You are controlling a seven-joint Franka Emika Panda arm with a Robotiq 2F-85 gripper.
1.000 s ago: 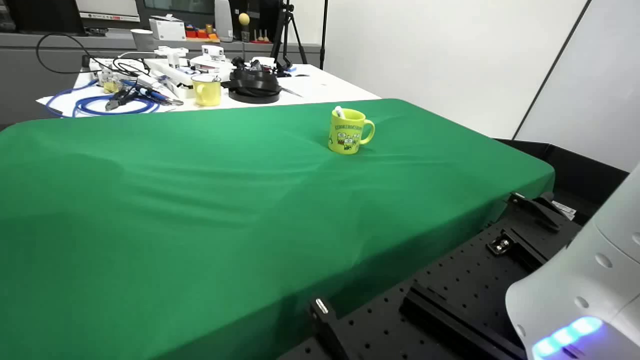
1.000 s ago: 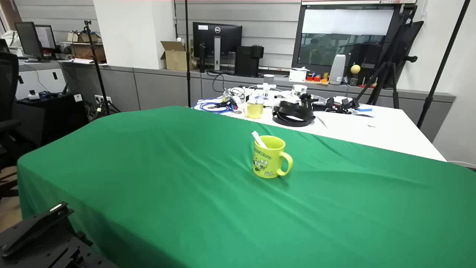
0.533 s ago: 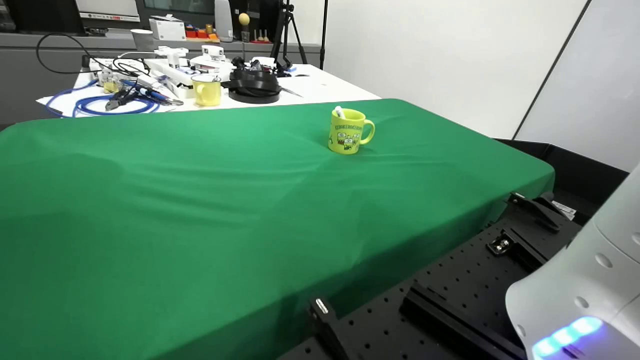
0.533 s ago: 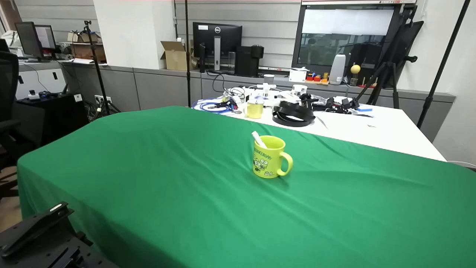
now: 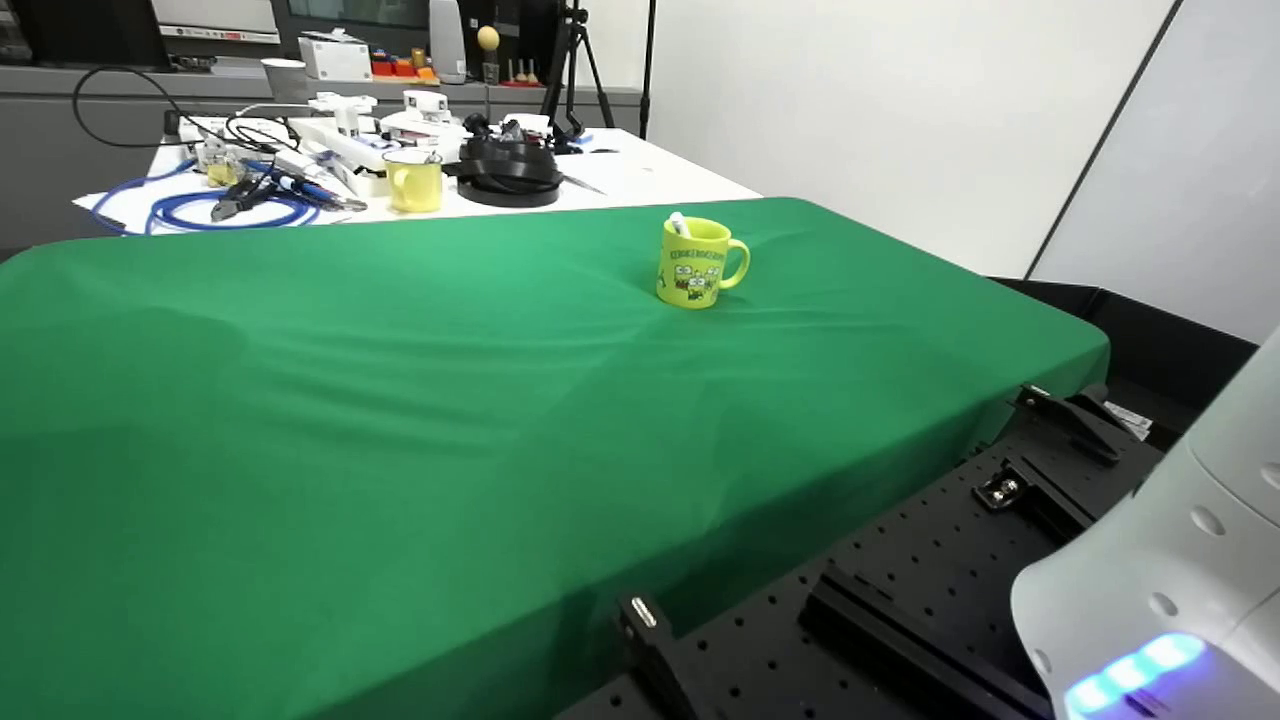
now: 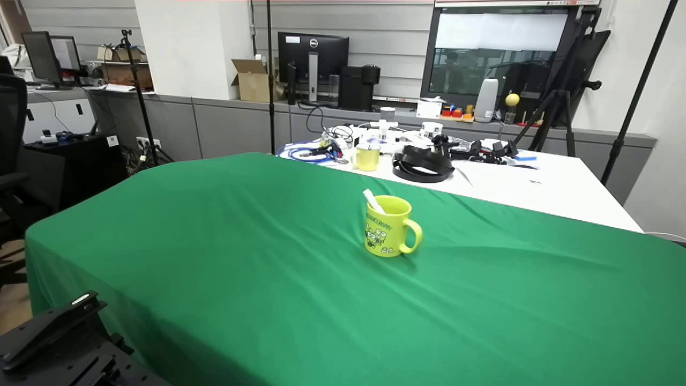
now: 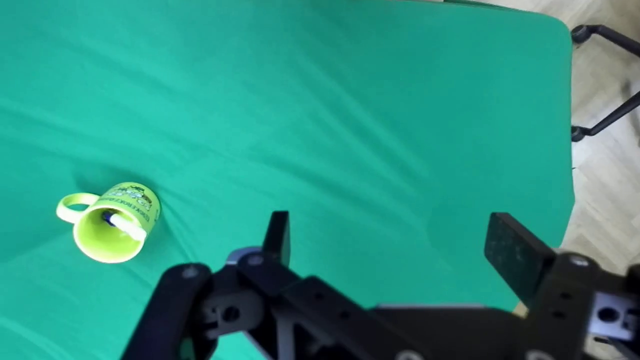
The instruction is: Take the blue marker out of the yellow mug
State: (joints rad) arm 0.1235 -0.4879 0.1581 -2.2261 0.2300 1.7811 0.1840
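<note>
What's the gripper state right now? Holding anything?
Gripper: open, fingers spread wide, holding nothing.

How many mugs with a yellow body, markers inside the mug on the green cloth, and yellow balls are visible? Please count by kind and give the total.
Mugs: 2 (bright yellow-green printed mug with loop handle; paler yellow mug on the white table)
White cylindrical marker with blue end: 1
Round yellow ball: 1
Total: 4
</note>
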